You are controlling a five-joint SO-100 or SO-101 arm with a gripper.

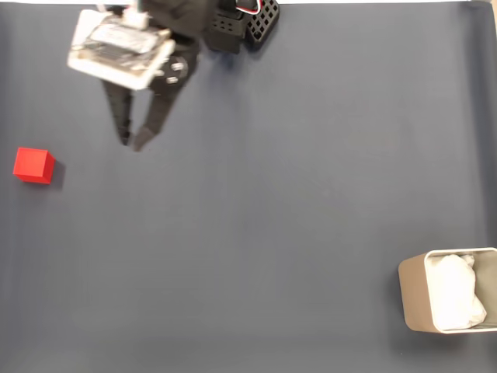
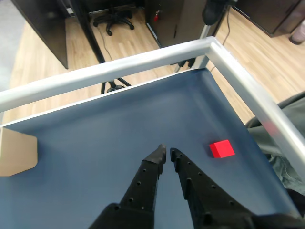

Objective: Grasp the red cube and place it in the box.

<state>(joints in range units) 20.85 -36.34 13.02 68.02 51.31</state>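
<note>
My pincer (image 1: 130, 143) hangs over the dark blue table mat (image 1: 264, 202) near the top left of the fixed view, its two black fingers nearly pressed together with only a thin gap at the tips, holding nothing. In the wrist view the same pincer (image 2: 167, 152) points away from me across the mat. I count one red cube (image 1: 33, 165); it sits on the mat at the far left edge of the fixed view, below and left of my fingertips and apart from them. In the wrist view that red cube (image 2: 222, 149) lies just right of my tips. I count one box (image 1: 414, 294), beige, at the lower right of the fixed view, well apart from the cube, with white crumpled lining (image 1: 454, 291) inside. In the wrist view the box (image 2: 16, 155) shows at the left edge. A metal rail (image 2: 143, 62) borders the mat's far side.
</note>
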